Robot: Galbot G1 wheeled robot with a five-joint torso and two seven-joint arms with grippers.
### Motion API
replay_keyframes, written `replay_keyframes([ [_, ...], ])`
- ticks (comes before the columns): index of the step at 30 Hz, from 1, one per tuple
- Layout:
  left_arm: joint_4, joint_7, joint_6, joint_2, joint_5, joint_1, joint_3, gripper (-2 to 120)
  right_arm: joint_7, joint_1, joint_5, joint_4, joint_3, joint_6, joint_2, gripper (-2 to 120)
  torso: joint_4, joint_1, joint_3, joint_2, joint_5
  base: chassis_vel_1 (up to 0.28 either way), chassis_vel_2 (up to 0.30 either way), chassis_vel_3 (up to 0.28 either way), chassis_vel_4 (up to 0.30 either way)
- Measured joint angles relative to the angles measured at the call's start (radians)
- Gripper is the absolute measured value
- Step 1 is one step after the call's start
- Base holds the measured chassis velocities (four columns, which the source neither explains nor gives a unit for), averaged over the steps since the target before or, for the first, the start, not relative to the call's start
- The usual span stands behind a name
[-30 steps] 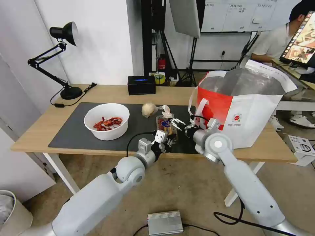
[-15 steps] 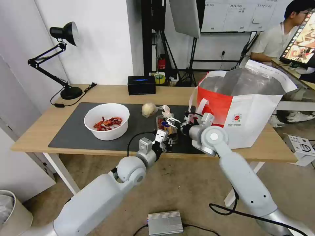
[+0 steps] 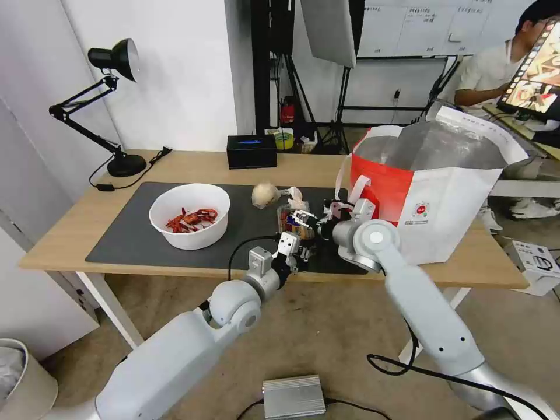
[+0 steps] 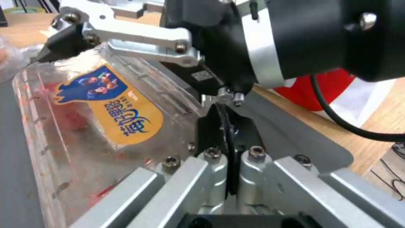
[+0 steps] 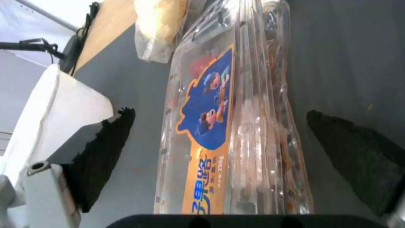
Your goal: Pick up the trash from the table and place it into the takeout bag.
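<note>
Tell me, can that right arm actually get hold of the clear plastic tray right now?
Probably yes. The right gripper is open, its pads either side of the clear plastic tray with nothing between. The left gripper crowds the tray's near end, though.

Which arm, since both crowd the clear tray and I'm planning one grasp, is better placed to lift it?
Right. The right pincer, open, straddles the clear tray, one pad each side, nearer the takeout bag. The left pincer sits at the tray's near end.

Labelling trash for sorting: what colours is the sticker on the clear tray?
Blue and orange sticker on the clear tray, clearest in the right wrist view.
</note>
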Motion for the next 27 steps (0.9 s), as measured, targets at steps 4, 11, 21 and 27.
replay_keyframes([
  [4, 0.0, 0.0, 0.0, -0.001, 0.0, 0.001, 0.001, 0, -0.004, 0.0, 0.001, -0.003, 0.0, -0.004, 0.003, 100, 0.0, 0.0, 0.0, 0.0, 0.0, 0.0, 0.0, 0.0, 0.0],
  [11, 0.002, 0.0, 0.0, -0.01, 0.002, 0.004, 0.004, 0, -0.006, 0.0, 0.001, -0.006, 0.0, -0.013, 0.004, 100, 0.0001, 0.0, 0.0, 0.0, 0.0, 0.0, 0.0, 0.0, 0.0],
  [21, 0.003, -0.001, 0.0, -0.014, 0.003, 0.006, 0.006, 0, -0.014, -0.002, 0.001, -0.021, 0.0, -0.019, 0.005, 91, -0.0002, 0.0, 0.0, 0.0, -0.0001, 0.0, 0.0, 0.0, 0.0],
  [27, 0.003, -0.001, 0.0, -0.017, 0.004, 0.009, 0.006, 0, -0.015, 0.0, 0.001, -0.028, -0.002, -0.022, 0.01, 78, -0.0002, 0.0, 0.0, 0.0, -0.0001, 0.0, 0.0, 0.0, 0.0],
])
